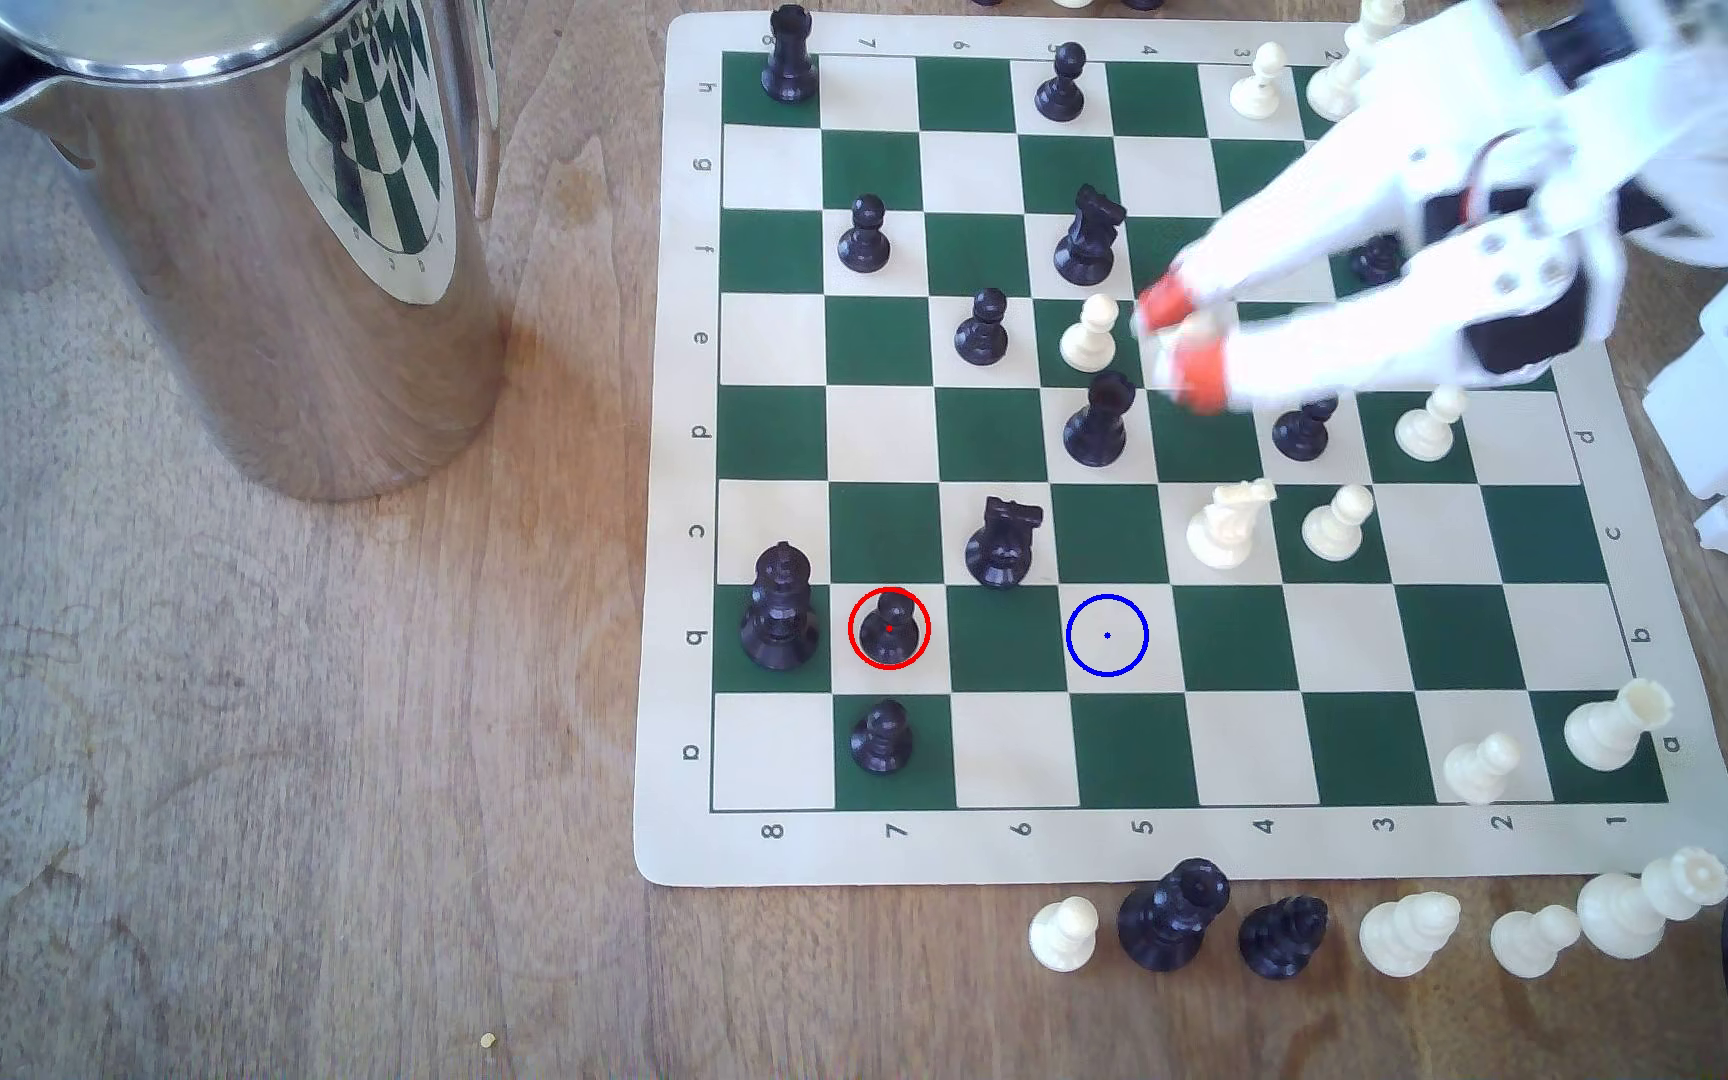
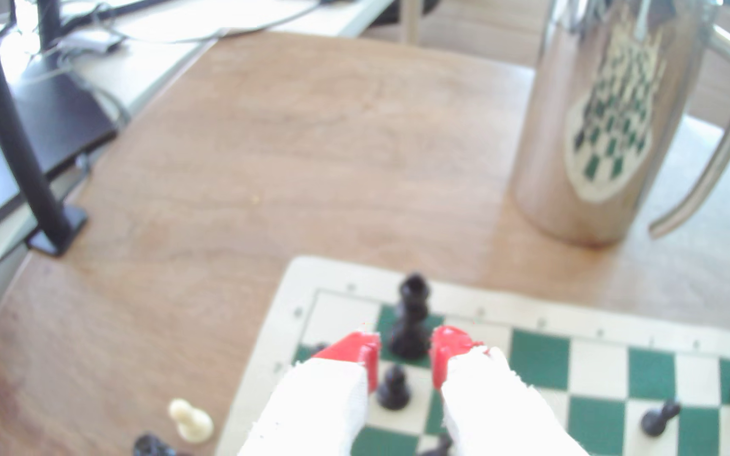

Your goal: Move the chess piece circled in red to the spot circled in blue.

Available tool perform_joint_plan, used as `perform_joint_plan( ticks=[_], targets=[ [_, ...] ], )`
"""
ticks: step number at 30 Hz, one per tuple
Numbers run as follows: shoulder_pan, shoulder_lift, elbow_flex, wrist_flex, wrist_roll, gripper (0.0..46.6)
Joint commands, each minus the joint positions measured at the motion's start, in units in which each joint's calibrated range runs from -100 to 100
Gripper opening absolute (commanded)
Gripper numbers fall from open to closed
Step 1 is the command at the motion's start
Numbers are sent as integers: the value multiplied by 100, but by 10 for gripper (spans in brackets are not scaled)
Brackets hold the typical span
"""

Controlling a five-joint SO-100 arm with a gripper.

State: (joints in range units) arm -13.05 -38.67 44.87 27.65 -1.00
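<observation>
Exterior view shows nothing done yet: the pawn (image 1: 889,629) sits in its red ring near the board's front left corner as that view has it, and the blue-ringed square (image 1: 1107,636) two squares to its right is bare. The king (image 1: 780,608) just beside the pawn and the knight (image 1: 1003,542) behind the lane between crowd the pickup. Farther back, mid-board, the hand (image 1: 1180,343) hovers nearly shut and empty, well apart from the pawn.

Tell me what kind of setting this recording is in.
Probably an office or lab desk set up for robot chess: a wooden tabletop, a roll-up chess mat, a steel jug, and cables with a neighbouring desk behind.
</observation>
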Motion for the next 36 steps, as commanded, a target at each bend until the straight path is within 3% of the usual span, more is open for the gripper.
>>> perform_joint_plan(
  ticks=[1,12,17,23,28,36],
  targets=[
    [26,930,-1423,519,-313,72],
    [42,2755,-3635,1568,-1099,86],
    [66,3502,-4097,1772,-1328,97],
    [89,4257,-4641,1977,-1416,81],
    [58,4792,-5140,2141,-1436,128],
    [113,5454,-5729,2272,-1465,127]
  ],
)
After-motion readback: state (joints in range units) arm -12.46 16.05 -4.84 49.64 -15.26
